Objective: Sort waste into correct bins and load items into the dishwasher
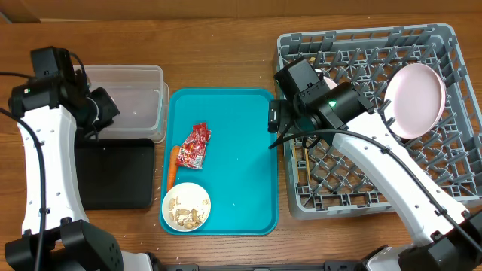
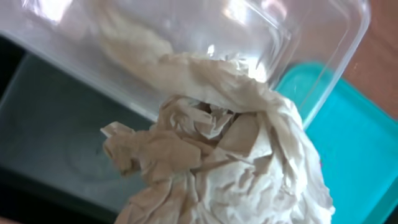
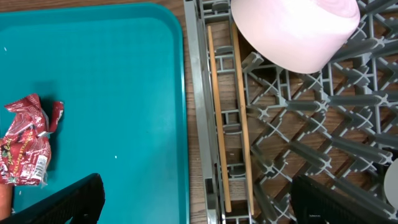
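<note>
My left gripper (image 1: 100,113) hangs over the left end of the clear tub (image 1: 129,99), beside the black tray (image 1: 113,175). The left wrist view is filled by a pale crumpled wad (image 2: 217,149) held close to the camera in front of the tub's wall (image 2: 186,37); the fingers are hidden behind it. My right gripper (image 3: 199,202) is open and empty over the left edge of the grey dish rack (image 1: 444,45). Two chopsticks (image 3: 229,118) lie in the rack below a pale pink bowl (image 3: 292,28). The large plate (image 1: 414,100) lies tilted in the rack. The red snack wrapper (image 1: 193,145) lies on the teal tray.
The teal tray (image 1: 241,150) sits between the bins and the rack. On it are an orange carrot (image 1: 172,167) and a small white bowl of beige crumbs (image 1: 186,206). The right arm crosses over the rack's front half.
</note>
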